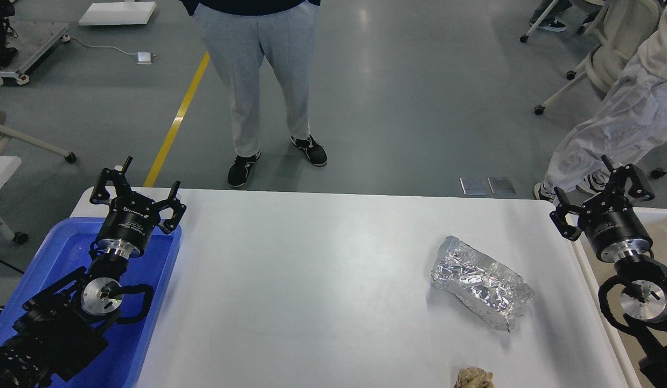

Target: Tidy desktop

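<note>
On the table's (322, 258) right side, the foil packet (481, 288), probably light and crushable, is best gripped across its middle; the right hand (597, 196) and left hand (137, 191) are seen released.

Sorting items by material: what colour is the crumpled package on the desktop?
Shiny silver, like crinkled foil: the package shows best in the head view.

Smooth white desktop (322, 280), crinkled shiny foil packet (481, 281)
</note>
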